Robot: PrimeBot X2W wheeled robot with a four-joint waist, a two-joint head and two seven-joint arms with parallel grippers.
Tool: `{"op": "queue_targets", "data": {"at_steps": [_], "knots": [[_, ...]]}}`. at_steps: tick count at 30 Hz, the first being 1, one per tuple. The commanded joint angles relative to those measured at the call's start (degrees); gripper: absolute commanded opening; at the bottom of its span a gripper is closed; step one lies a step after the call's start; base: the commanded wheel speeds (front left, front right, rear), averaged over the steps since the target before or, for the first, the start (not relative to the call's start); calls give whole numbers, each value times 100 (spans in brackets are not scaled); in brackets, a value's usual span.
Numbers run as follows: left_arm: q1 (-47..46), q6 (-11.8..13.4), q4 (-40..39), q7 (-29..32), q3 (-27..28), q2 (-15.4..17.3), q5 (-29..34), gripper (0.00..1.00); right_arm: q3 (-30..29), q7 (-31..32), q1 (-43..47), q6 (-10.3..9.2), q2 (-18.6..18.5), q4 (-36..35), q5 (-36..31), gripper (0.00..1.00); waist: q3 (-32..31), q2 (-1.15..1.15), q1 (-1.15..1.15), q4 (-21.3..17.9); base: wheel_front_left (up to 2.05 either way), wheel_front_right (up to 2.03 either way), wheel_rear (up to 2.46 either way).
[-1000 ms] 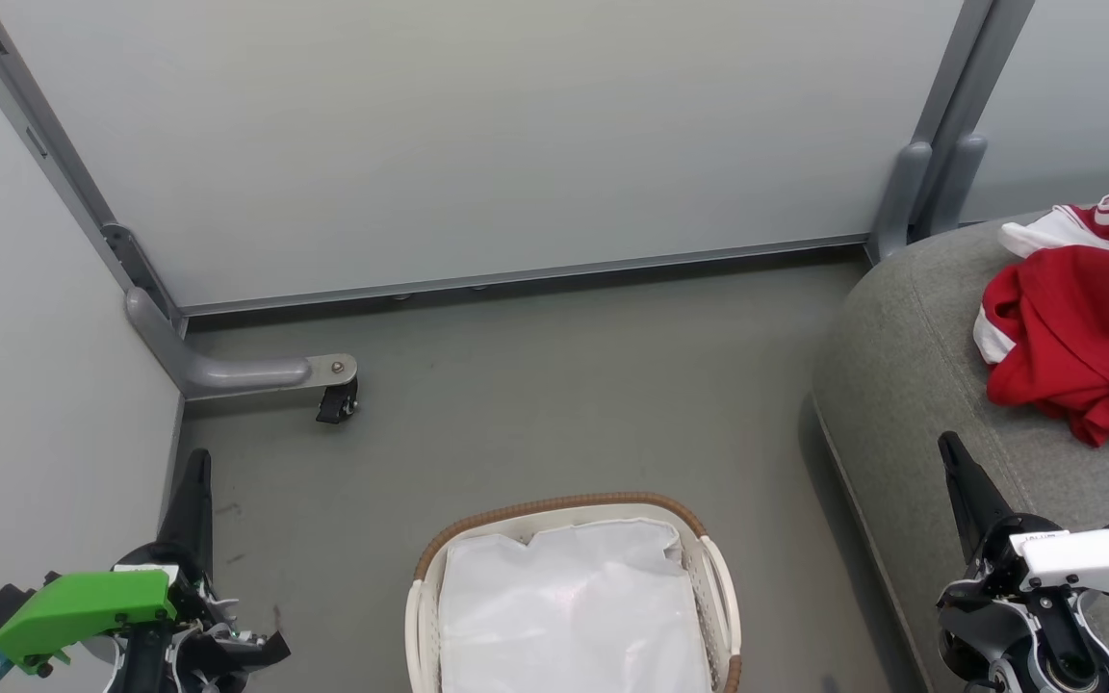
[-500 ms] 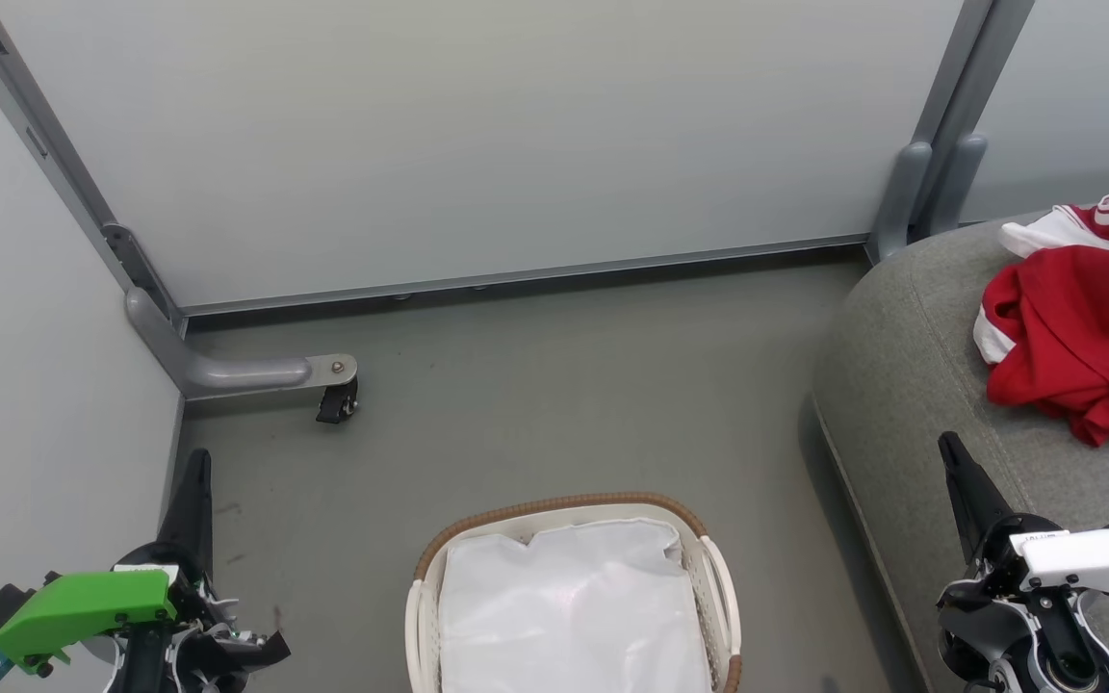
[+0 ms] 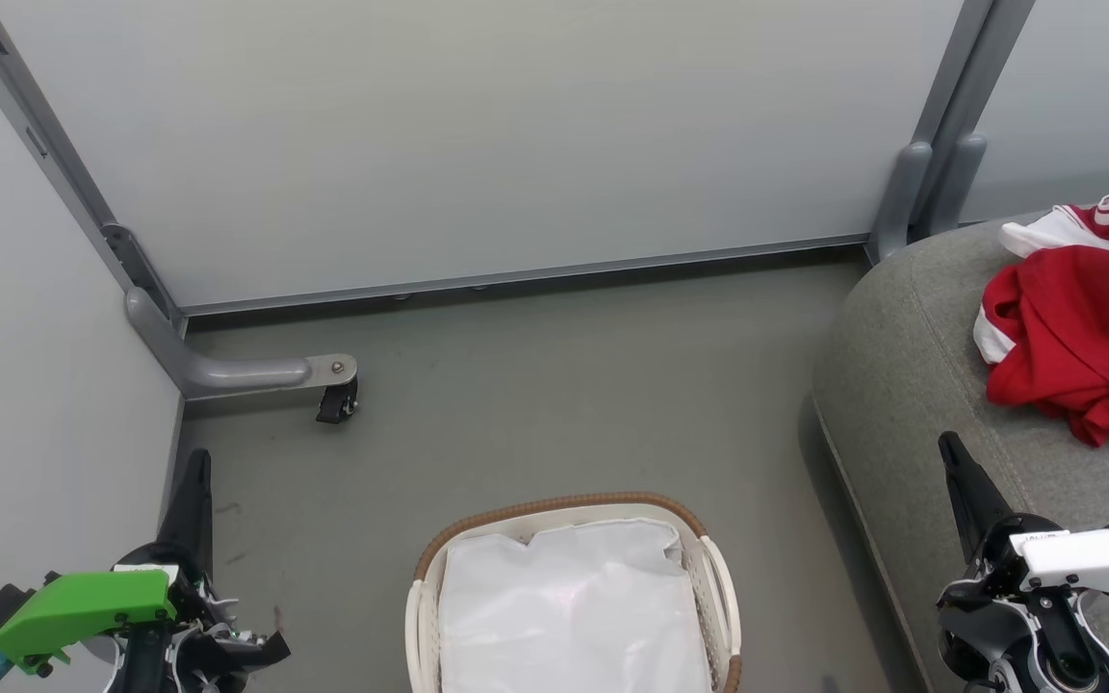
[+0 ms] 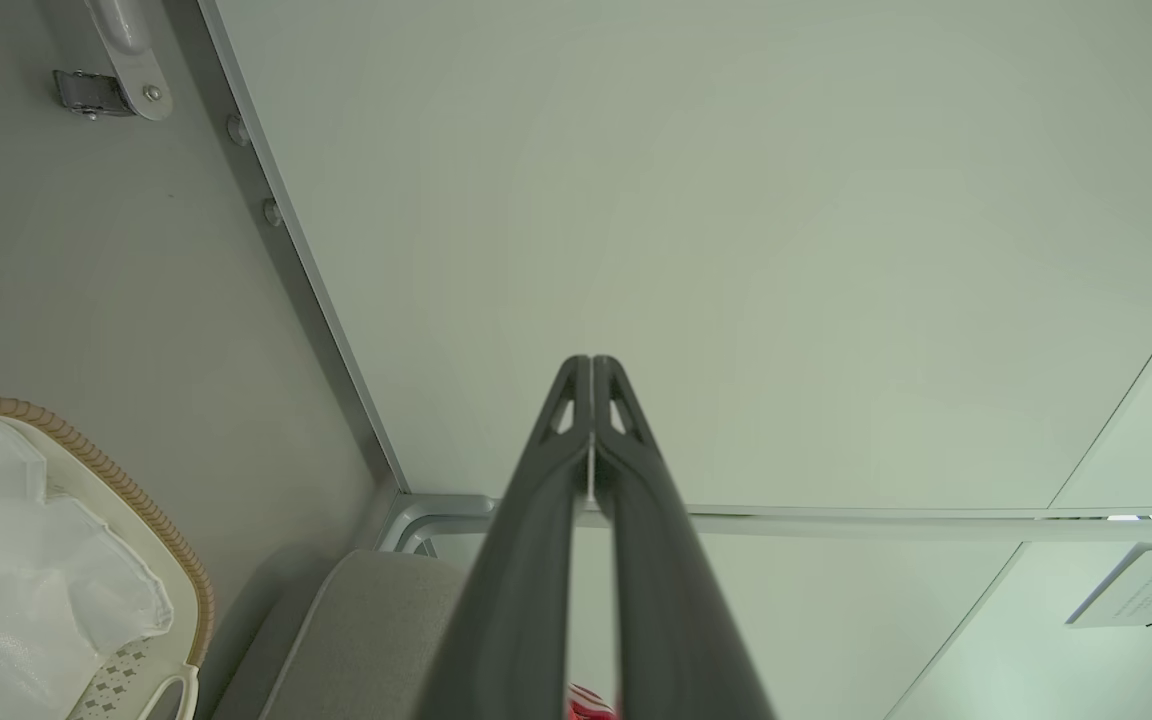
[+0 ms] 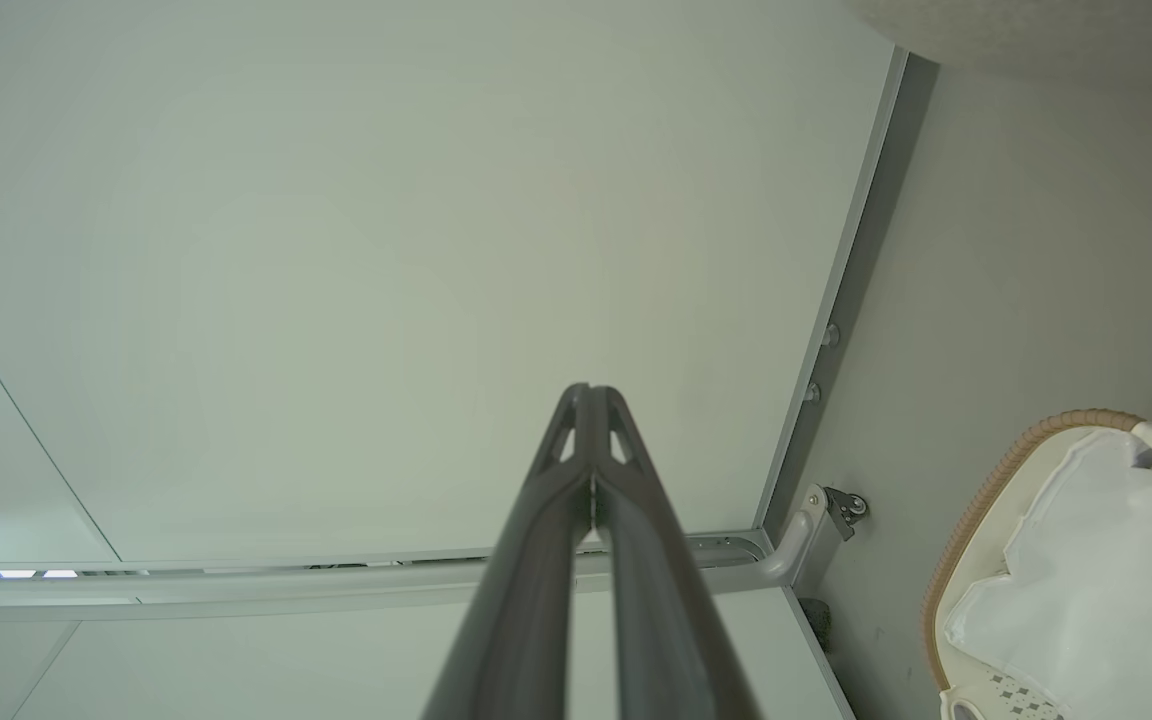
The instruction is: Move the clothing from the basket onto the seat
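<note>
Clothing [image 3: 1074, 337] is found on seat [image 3: 901, 385], right of basket [image 3: 554, 505] and beyond it, well apart. Heap is crumpled, so long axis cannot be told; white-striped part is turned away from basket. Heap is cut off by right picture edge. Near end of basket is cut off by bottom edge; white liner [image 3: 574, 616] is seen inside. Left gripper [image 4: 591, 365] is held left of basket, right gripper [image 5: 588, 390] right of it; fingers of both are pressed together, tip to tip.
</note>
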Motion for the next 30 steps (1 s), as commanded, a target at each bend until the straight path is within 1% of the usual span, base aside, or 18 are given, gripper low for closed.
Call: {"op": "queue_targets", "data": {"at_steps": [1, 30], "knots": [[-61, -24, -11, 22, 13, 35, -18, 0, -12, 18, -49, 0, -34, -23, 20, 0, 0, 0, 0, 0, 0, 0, 0], [-61, -24, -12, 22, 12, 36, -18, 0, -11, 18, -49, 0, -33, -24, 20, 0, 0, 0, 0, 0, 0, 0, 0]]}}
